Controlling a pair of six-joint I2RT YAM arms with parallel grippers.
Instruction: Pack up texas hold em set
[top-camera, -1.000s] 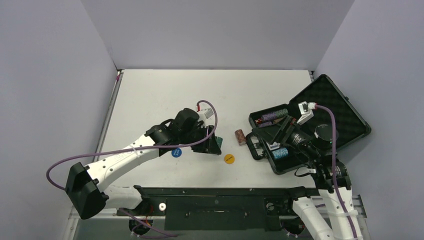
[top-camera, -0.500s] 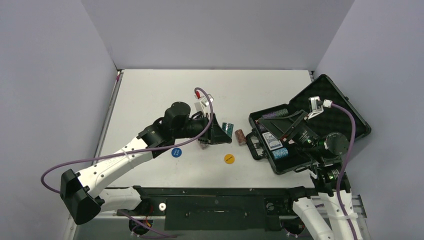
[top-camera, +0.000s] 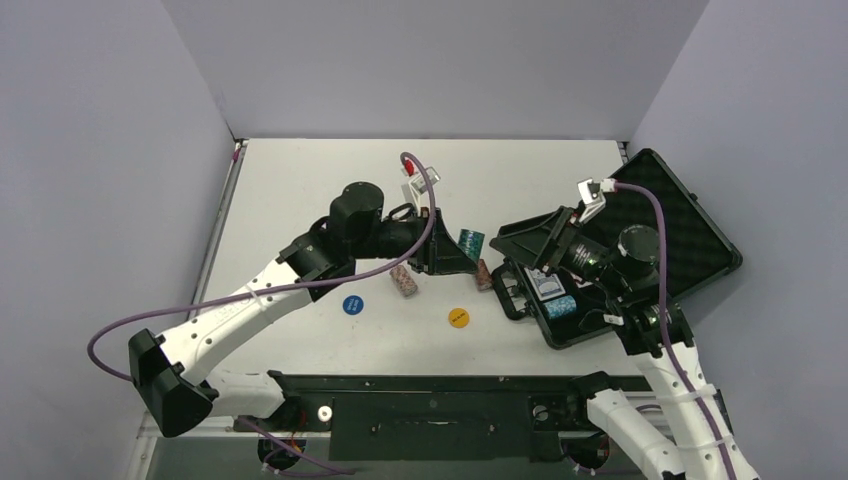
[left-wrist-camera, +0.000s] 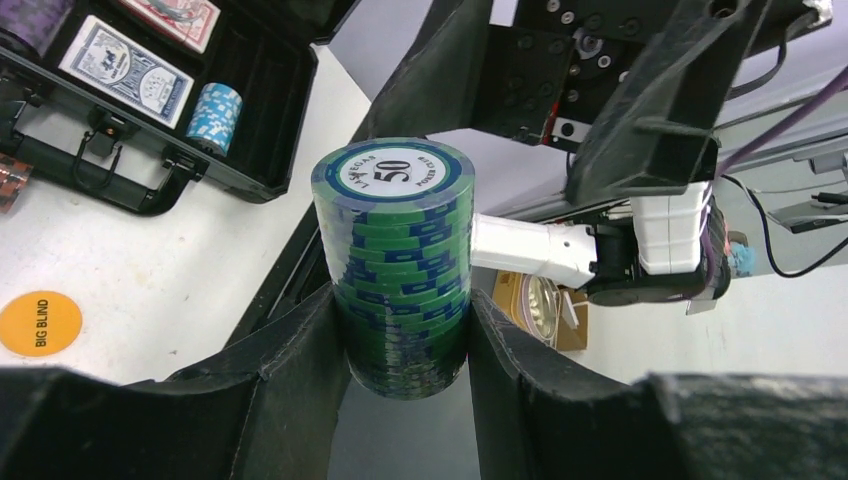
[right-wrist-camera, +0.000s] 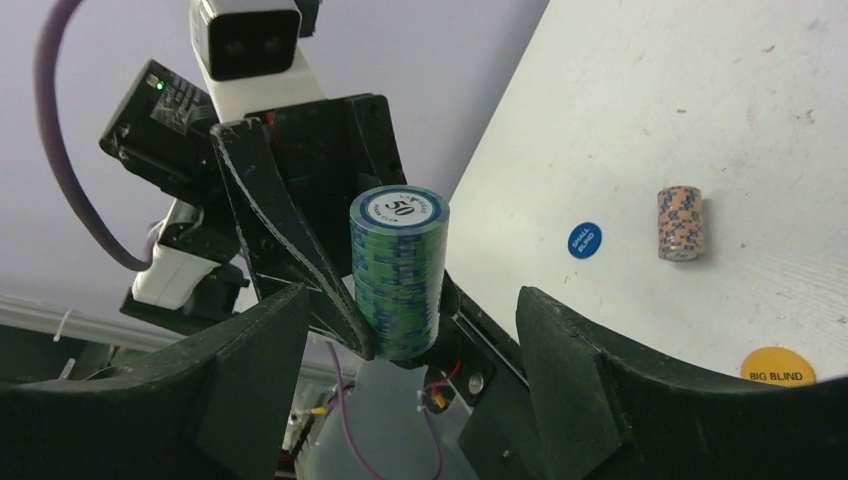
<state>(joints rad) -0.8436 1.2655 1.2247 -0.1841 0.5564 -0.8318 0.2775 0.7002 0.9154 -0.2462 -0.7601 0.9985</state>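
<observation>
Left gripper (top-camera: 455, 258) had risen off the table (top-camera: 300, 190) and swung toward the case (top-camera: 690, 215) since a second before. Right gripper (top-camera: 530, 250) had come out of the case to face it. White table, pale grey walls on three sides.

Left fingers clamped a green stack (top-camera: 471, 241) of chips, in the air just left of the case. Right jaws stood apart, empty, short of the green stack.

Case lay open, lid back, foam-lined. Inside were a blue deck (left-wrist-camera: 125, 70), red deck (left-wrist-camera: 175, 15), light-blue stack (left-wrist-camera: 215, 115) and purple stack (left-wrist-camera: 25, 20).

On the table left of the case: brown stack (top-camera: 482, 272) just beside its handle, yellow disc (top-camera: 458, 317) near, pink stack (top-camera: 404, 281) farther, blue disc (top-camera: 351, 304) farthest.
</observation>
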